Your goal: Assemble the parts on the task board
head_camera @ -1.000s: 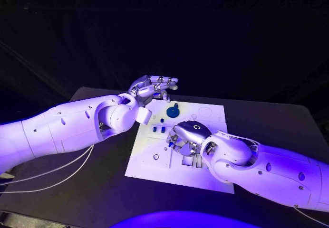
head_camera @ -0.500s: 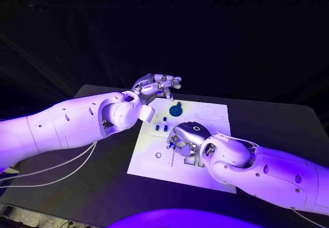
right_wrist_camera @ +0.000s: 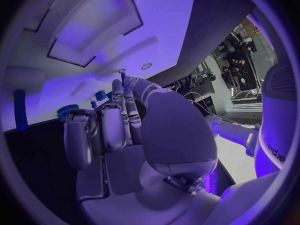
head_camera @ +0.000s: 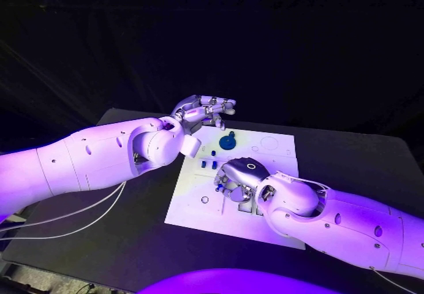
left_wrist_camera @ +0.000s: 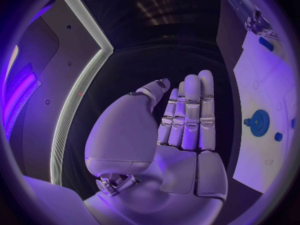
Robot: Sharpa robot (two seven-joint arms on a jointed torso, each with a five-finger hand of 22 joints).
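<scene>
The white task board [head_camera: 269,160] lies in the middle of the black table. A round blue part [head_camera: 227,144] sits near its far edge, with small blue parts [head_camera: 208,164] just nearer. My left hand [head_camera: 205,111] hovers above the board's far left corner, its flat palm [left_wrist_camera: 181,135] holding nothing; the round blue part [left_wrist_camera: 259,122] is on the board beside it. My right hand [head_camera: 237,180] is low over the board's middle with its fingers pointing down. A small blue part [right_wrist_camera: 123,76] shows right at its fingertips [right_wrist_camera: 119,92]; I cannot tell whether it is held.
The black table [head_camera: 132,233] surrounds the board, with open room on the left and front. White cables [head_camera: 79,214] hang under my left arm. The board [right_wrist_camera: 94,45] has recessed pockets, and a blue peg [right_wrist_camera: 20,116] lies near its edge.
The whole picture has shifted slightly. My left hand has stayed still over the board's far corner. My right hand stays over the board's middle.
</scene>
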